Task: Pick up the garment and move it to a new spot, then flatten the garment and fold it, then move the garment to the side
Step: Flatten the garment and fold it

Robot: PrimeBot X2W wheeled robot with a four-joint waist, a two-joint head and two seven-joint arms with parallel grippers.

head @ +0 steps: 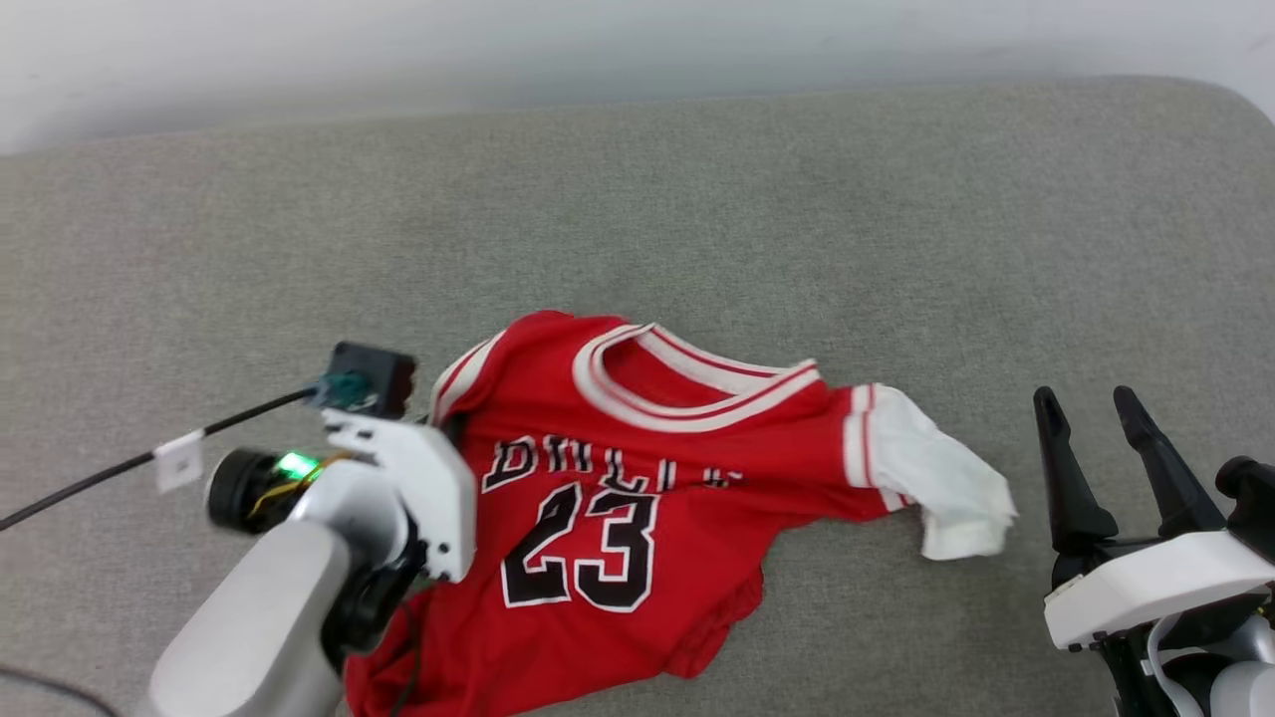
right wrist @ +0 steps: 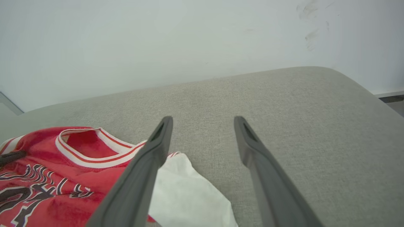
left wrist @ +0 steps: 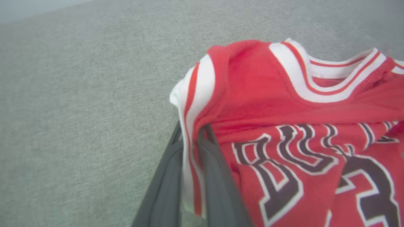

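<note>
The garment (head: 618,468), a red jersey with a black 23 and lettering, lies crumpled face up on the grey cushion (head: 697,219). Its white sleeve (head: 946,478) points toward my right side. At the jersey's left shoulder my left gripper (head: 448,423) is mostly hidden behind its own wrist. In the left wrist view that gripper (left wrist: 191,129) is shut on the garment (left wrist: 284,110), with the red-and-white striped armhole trim pinched between the dark fingers (left wrist: 217,176). My right gripper (head: 1084,398) stands open just right of the sleeve, touching nothing. The right wrist view shows the same gripper (right wrist: 203,119) wide apart beside the sleeve (right wrist: 186,192).
The grey cushion stretches far beyond the jersey and ends at a pale wall (head: 598,50). Its far right corner (right wrist: 341,78) is rounded. A black cable with a white tag (head: 179,458) trails left from my left wrist.
</note>
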